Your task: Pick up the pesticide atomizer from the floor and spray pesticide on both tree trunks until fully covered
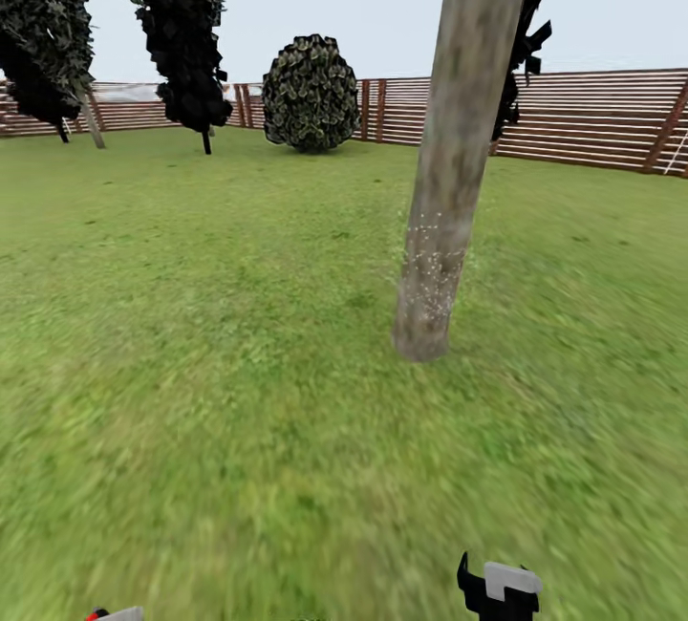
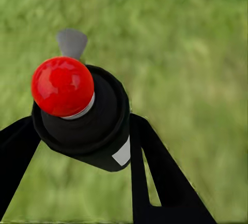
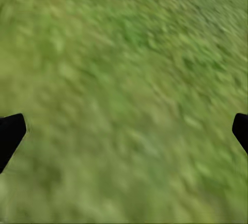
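Note:
My left gripper (image 2: 82, 131) is shut on the pesticide atomizer (image 2: 88, 123), a dark bottle with a red ball top and a white label. Black fingers (image 2: 155, 177) press it from both sides over grass. Its red top (image 1: 97, 614) just peeks in at the head view's bottom edge. A thick grey-brown tree trunk (image 1: 454, 153) rises from the lawn ahead and to the right, leaning slightly. Tiny white pesticide specks (image 1: 432, 267) dot its lower part. My right gripper (image 3: 124, 131) is open over bare grass, and it also shows low in the head view (image 1: 502, 590).
Green lawn (image 1: 210, 334) stretches to a brown slatted fence (image 1: 592, 119) at the back. Two dark columnar trees (image 1: 182, 29) and a round bush (image 1: 311, 94) stand far off at the left and middle. A thin pale stem (image 1: 93, 122) leans near the far left.

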{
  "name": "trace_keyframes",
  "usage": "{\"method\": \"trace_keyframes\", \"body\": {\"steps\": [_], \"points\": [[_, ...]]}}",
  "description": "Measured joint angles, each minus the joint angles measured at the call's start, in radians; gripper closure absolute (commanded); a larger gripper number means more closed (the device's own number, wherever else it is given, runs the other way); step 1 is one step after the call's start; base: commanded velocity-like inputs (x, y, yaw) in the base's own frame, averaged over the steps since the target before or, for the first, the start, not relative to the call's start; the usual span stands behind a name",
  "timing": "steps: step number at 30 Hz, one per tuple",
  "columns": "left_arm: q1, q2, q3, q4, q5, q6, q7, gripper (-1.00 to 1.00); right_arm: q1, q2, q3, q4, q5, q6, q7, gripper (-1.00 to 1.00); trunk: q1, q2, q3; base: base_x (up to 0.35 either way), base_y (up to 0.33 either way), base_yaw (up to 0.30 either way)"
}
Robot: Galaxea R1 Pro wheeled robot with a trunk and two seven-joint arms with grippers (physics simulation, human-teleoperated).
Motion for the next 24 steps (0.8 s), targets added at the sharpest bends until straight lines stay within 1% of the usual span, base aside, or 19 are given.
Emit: {"method": "trace_keyframes", "body": {"steps": [24], "points": [[0.0,0.0,0.0,0.0,0.0,0.0,0.0,1.0,0.0,0.001,0.0,0.001,0.0,0.0,0.0,-1.0,0.0,0.0,-0.011,0.0,0.0,0.281]]}}
